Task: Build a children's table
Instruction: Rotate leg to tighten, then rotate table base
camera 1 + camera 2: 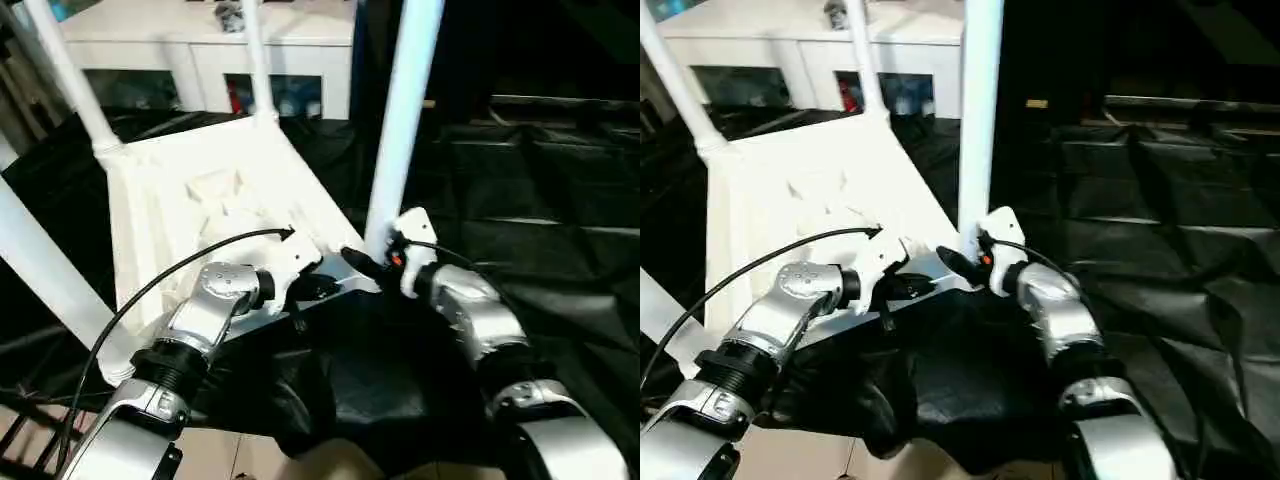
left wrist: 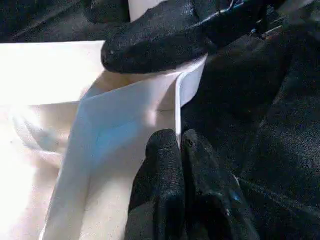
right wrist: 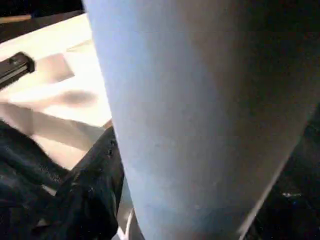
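**Seating the near leg in the upturned tabletop**

The tabletop (image 1: 200, 200) lies upside down and tilted on a black cloth (image 1: 540, 200), with its ribbed underside toward the camera. 4 white legs stand up from its corners: 1 at the far left (image 1: 70, 80), 1 at the far middle (image 1: 257, 60), 1 at the near left (image 1: 50, 280), and the near right leg (image 1: 405, 110), which is the one being worked on. Behind stands a white cabinet (image 1: 200, 40) with glass doors.

The step in hand seems to be to press or settle this near right leg in its corner socket. To do it well, I think the tabletop must be kept from sliding while the leg is held straight along the socket, not leaning, and then pushed down evenly. A leg that goes in crooked could jam or tip the top.

The left tool (image 1: 318, 288) has its 2 black fingers (image 2: 165, 190) pressed together, nearly fully closed. They rest against the inner side of the tabletop's rim wall at the near corner; I cannot see anything pinched between them, so it looks like bracing, not gripping.

The right tool (image 1: 372, 262) is at the base of the near right leg, just beside the socket. In the right wrist view the leg is very close and 1 dark finger (image 3: 87, 200) lies along its side. The jaws stand partly apart, but whether they really clamp the leg I cannot tell.
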Tool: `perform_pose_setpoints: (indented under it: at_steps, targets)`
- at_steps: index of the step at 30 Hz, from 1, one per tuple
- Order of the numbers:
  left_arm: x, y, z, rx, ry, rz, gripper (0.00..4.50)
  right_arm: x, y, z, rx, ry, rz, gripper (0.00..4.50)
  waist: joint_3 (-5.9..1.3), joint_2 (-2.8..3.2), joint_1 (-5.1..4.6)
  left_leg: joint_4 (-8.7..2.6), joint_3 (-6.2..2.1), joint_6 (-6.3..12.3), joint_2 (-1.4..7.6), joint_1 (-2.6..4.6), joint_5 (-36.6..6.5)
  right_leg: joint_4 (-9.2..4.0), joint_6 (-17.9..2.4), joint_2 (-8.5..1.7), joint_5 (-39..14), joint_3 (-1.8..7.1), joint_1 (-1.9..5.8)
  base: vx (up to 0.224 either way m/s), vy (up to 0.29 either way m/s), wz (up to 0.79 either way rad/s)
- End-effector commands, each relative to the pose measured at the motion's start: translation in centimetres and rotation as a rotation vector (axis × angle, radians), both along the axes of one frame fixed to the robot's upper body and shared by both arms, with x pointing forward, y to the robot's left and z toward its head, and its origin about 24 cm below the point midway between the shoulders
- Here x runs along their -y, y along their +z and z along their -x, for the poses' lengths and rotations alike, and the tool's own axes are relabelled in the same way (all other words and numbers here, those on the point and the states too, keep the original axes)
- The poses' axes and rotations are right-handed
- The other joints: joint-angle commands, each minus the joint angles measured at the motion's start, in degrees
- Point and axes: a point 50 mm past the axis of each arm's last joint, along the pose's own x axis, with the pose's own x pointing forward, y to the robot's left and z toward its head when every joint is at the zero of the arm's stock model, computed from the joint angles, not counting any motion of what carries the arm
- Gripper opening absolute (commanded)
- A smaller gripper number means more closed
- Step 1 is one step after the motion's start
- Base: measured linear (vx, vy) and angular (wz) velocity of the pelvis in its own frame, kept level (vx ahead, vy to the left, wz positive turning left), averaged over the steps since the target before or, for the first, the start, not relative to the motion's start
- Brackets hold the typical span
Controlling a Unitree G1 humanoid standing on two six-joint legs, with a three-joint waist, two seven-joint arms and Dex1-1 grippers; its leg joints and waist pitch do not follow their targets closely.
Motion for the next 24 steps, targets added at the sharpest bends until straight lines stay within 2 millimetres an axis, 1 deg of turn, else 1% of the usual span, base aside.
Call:
perform_pose_setpoints:
  at_steps: [1, 2, 3, 4, 5, 7, 8, 9, 11, 12, 13, 14, 15, 16, 17, 18, 19, 20, 22, 23, 24]
  targets:
    - [0.3, 0.4, 0.3, 0.037, -0.04, 0.013, 0.0, 1.4, 0.2, 0.5, -0.005, 0.039, -0.019, 2.95, -4.01, -0.78, 0.29, -3.66, 0.54, 4.54, 0.52, -0.13, -12.5, -4.15, -13.9, -2.02, -10.3, 1.94, 3.47, 0.0, 0.0, 0.0]
    - [0.1, 0.4, 0.4, 0.037, -0.044, 0.015, 0.0, 2.4, 0.5, 0.6, 0.007, 0.038, -0.022, 2.95, -4.15, -0.68, 0.69, -3.48, 0.59, 5.39, 0.5, -0.2, -11.1, -3.98, -14.4, -1.94, -8.3, 1.84, 3.6, 0.0, 0.0, 0.0]
    - [0.0, 0.3, 0.5, 0.038, -0.046, 0.016, 0.0, 3.2, 0.8, 0.7, 0.013, 0.039, -0.023, 2.95, -4.37, -0.75, 0.96, -3.27, 0.59, 5.78, 0.58, -0.24, -9.9, -3.73, -14.7, -2.05, -6.5, 1.89, 3.67, 0.0, 0.0, 0.0]
    - [-0.1, 0.3, 0.8, 0.034, -0.057, 0.025, 0.0, 4.6, 1.3, 1.1, 0.031, 0.045, -0.013, 2.95, -4.3, -0.66, 1.11, -3.17, 0.65, 6.63, 0.57, -0.43, -8.5, -3.44, -15.4, -1.91, -4.4, 1.79, 3.57, 0.0, 0.0, 0.0]
    - [-0.3, 0.2, 0.9, 0.029, -0.064, 0.025, 0.0, 5.4, 1.5, 1.4, 0.036, 0.053, -0.01, 2.95, -4.21, -0.7, 1.24, -3.14, 0.69, 6.99, 0.51, -0.66, -8.7, -3.57, -15.2, -1.89, -4.8, 1.66, 3.75, 0.0, 0.0, 0.0]
    - [-0.7, -0.1, 1.3, 0.023, -0.077, 0.015, 0.0, 6.8, 1.9, 2.2, 0.041, 0.083, 0.003, 2.95, -4.07, -0.85, 1.46, -3.19, 0.67, 7.12, 0.57, -0.62, -9.8, -3.87, -14.5, -1.95, -7.2, 1.61, 3.81, 0.0, 0.0, 0.0]
    - [-0.9, -0.2, 1.5, 0.02, -0.08, 0.012, 0.0, 7.2, 2.0, 2.5, 0.039, 0.1, 0.009, 2.95, -4.06, -0.86, 1.52, -3.2, 0.67, 7.04, 0.61, -0.61, -10.1, -3.92, -14.3, -2.0, -8.0, 1.62, 3.76, 0.0, 0.0, 0.0]
    - [-1.0, -0.3, 1.7, 0.017, -0.083, 0.011, 0.0, 7.6, 2.1, 3.0, 0.035, 0.122, 0.017, 2.95, -3.88, -1.0, 1.62, -3.36, 0.66, 6.69, 0.59, -0.7, -11.0, -4.23, -13.4, -2.04, -10.9, 1.58, 3.74, 0.0, 0.0, 0.0]
    - [-1.1, -0.4, 1.8, 0.019, -0.081, 0.012, 0.0, 7.9, 2.1, 3.5, 0.024, 0.141, 0.022, 2.95, -3.72, -1.11, 1.62, -3.45, 0.7, 6.1, 0.54, -0.59, -12.1, -4.64, -12.3, -2.07, -14.4, 1.62, 3.54, 0.0, 0.0, 0.0]
    - [-1.1, -0.4, 2.0, 0.027, -0.08, 0.018, 0.0, 8.2, 2.0, 4.5, -0.006, 0.192, 0.031, 2.95, -3.56, -1.39, 1.65, -3.61, 0.7, 5.42, 0.49, -0.55, -13.0, -5.06, -10.7, -2.0, -18.4, 1.62, 3.48, 0.0, 0.0, 0.0]
    - [-1.1, -0.3, 2.1, 0.041, -0.07, 0.025, 0.0, 8.2, 1.9, 5.2, -0.029, 0.229, 0.03, 2.95, -3.57, -1.54, 1.77, -3.6, 0.67, 5.44, 0.55, -0.45, -13.1, -5.1, -10.2, -2.0, -19.0, 1.66, 3.47, 0.0, 0.0, 0.0]
    - [-1.1, -0.3, 2.0, 0.052, -0.059, 0.032, 0.0, 8.1, 1.9, 5.5, -0.041, 0.248, 0.027, 2.95, -3.42, -1.43, 1.82, -3.75, 0.55, 5.65, 0.68, -0.56, -13.3, -5.09, -9.5, -2.02, -19.8, 1.73, 3.38, 0.0, 0.0, 0.0]
    - [-1.1, -0.1, 2.0, 0.066, -0.041, 0.052, 0.28, 7.9, 1.8, 6.2, -0.061, 0.281, 0.022, 3.02, -3.49, -1.49, 1.81, -3.71, 0.54, 5.63, 0.55, -0.68, -13.4, -5.27, -8.8, -1.97, -20.7, 1.64, 3.43, 0.0, 0.0, 0.0]
    - [-1.0, 0.2, 2.0, 0.075, -0.027, 0.072, 0.28, 7.5, 1.7, 6.6, -0.076, 0.308, 0.016, 3.02, -3.45, -1.69, 1.7, -3.72, 0.56, 5.57, 0.53, -0.7, -13.4, -5.27, -8.8, -1.9, -20.9, 1.65, 3.38, 0.0, 0.0, 0.0]
    - [-1.0, 0.3, 2.1, 0.083, -0.015, 0.085, 0.28, 7.2, 1.6, 7.0, -0.087, 0.329, 0.012, 3.02, -3.46, -1.66, 1.8, -3.75, 0.49, 5.57, 0.54, -0.8, -13.3, -5.31, -8.5, -2.02, -21.3, 1.64, 3.41, 0.0, 0.0, 0.0]
    - [-1.0, 0.7, 2.2, 0.091, -0.002, 0.106, 0.28, 6.5, 1.4, 7.5, -0.103, 0.361, 0.005, 3.02, -3.49, -1.52, 1.71, -3.76, 0.43, 5.39, 0.62, -0.8, -13.0, -5.27, -8.5, -2.06, -21.4, 1.63, 3.27, 0.0, 0.0, 0.0]
    - [-1.0, 0.8, 2.3, 0.088, 0.004, 0.119, 0.44, 6.2, 1.3, 7.7, -0.106, 0.37, 0.001, 3.05, -3.57, -1.53, 1.78, -3.74, 0.46, 5.31, 0.68, -0.71, -13.0, -5.3, -8.6, -2.06, -21.2, 1.68, 3.18, 0.0, 0.0, 0.0]
    - [-1.1, 1.1, 2.5, 0.092, 0.017, 0.134, 0.58, 5.8, 1.2, 7.7, -0.112, 0.376, -0.008, 3.05, -3.64, -1.3, 1.71, -3.8, 0.35, 5.14, 0.84, -0.7, -12.7, -5.06, -9.3, -2.07, -20.1, 1.7, 3.07, 0.0, 0.0, 0.0]
    - [-1.3, 1.8, 2.9, 0.105, 0.047, 0.174, 0.79, 4.7, 1.0, 7.8, -0.117, 0.396, -0.02, 3.05, -3.47, -1.28, 1.71, -3.89, 0.41, 4.78, 0.95, -0.62, -13.4, -5.12, -10.0, -2.07, -19.8, 1.76, 2.82, 0.0, 0.0, 0.0]
    - [-1.3, 1.9, 2.9, 0.106, 0.049, 0.177, 0.79, 4.7, 1.0, 7.8, -0.117, 0.398, -0.021, 3.05, -3.47, -1.28, 1.71, -3.89, 0.41, 4.78, 0.95, -0.62, -13.4, -5.12, -10.0, -2.07, -19.8, 1.76, 2.82, 0.0, 0.0, 0.0]
    - [-1.4, 2.2, 3.2, 0.107, 0.061, 0.2, 0.91, 4.2, 1.0, 7.6, -0.116, 0.398, -0.025, 3.05, -3.39, -1.19, 1.78, -3.92, 0.48, 4.36, 0.9, -0.5, -14.0, -5.12, -10.0, -1.93, -19.9, 1.79, 2.74, 0.0, 0.0, 0.0]
